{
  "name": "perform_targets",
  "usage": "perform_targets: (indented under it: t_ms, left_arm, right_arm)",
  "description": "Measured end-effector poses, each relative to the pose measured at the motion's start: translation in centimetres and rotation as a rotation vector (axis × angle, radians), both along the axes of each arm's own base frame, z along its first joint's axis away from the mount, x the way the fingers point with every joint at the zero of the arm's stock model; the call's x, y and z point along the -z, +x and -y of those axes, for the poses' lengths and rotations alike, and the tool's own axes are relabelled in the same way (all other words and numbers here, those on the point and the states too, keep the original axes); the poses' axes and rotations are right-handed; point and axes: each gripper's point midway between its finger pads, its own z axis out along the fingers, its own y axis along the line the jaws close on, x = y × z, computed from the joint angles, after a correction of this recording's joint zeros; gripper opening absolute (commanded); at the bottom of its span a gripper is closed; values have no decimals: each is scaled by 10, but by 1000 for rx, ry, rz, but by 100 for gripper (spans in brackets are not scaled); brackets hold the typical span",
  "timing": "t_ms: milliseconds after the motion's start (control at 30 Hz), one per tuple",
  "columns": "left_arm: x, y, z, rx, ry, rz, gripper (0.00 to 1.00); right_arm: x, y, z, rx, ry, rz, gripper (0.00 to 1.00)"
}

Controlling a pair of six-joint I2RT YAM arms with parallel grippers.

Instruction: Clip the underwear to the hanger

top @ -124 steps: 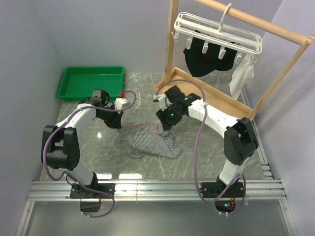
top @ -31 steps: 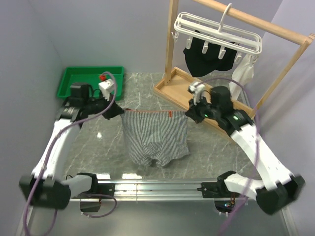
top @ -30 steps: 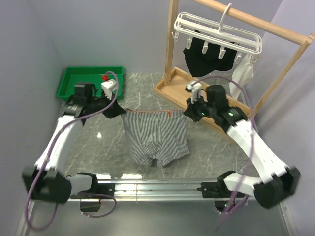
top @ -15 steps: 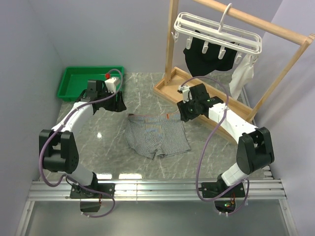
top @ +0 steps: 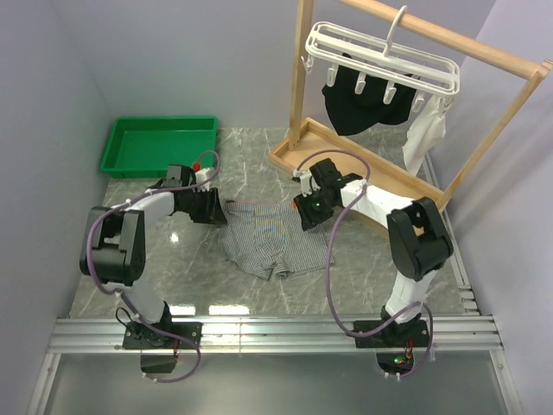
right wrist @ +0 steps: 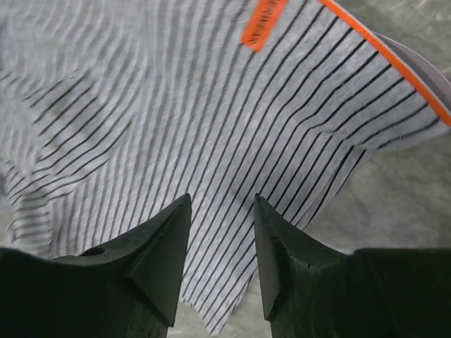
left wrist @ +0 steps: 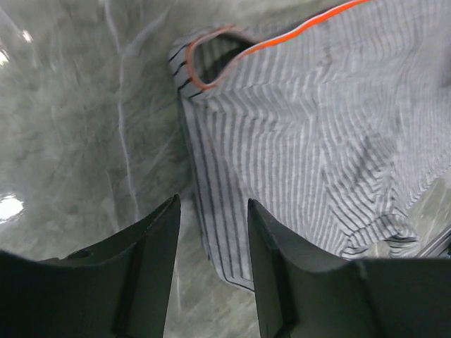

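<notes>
The grey-and-white pinstriped underwear [top: 272, 238] lies spread on the marble table, its orange-edged waistband toward the back. My left gripper [top: 213, 210] is open and empty, low at the cloth's left waistband corner; the stripes [left wrist: 296, 134] show in the left wrist view. My right gripper [top: 308, 213] is open and empty, low over the right waistband corner, and its view shows the cloth [right wrist: 176, 120] with an orange tag. The white plastic hanger [top: 380, 56] with dangling clips hangs from the wooden rack at the back right.
A black garment [top: 363, 104] and a small white cloth [top: 425, 134] hang from the hanger's clips. The wooden rack [top: 302, 78] stands on a wooden base tray [top: 380, 177]. A green tray [top: 160, 145] sits at the back left.
Both grippers held the underwear stretched up by its waistband; they have come down and let go, and the underwear now lies flat on the table.
</notes>
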Motion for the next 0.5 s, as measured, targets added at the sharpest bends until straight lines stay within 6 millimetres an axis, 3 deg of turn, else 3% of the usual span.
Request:
perform_targets:
  t_ms: [100,133,267,500]
  left_arm:
    - [19,-5,0,-4,4,-65,38]
    - [23,-8,2,0,-7,-88,26]
    - [26,-11,2,34,-2,-127,1]
    - [24,-39,-7,149,56,-162,0]
  right_arm:
    - [18,8,2,22,-46,-27,47]
    - [21,11,3,29,-58,-28,47]
    - [31,15,11,49,-117,-34,45]
    - [34,-3,30,54,-187,-66,43]
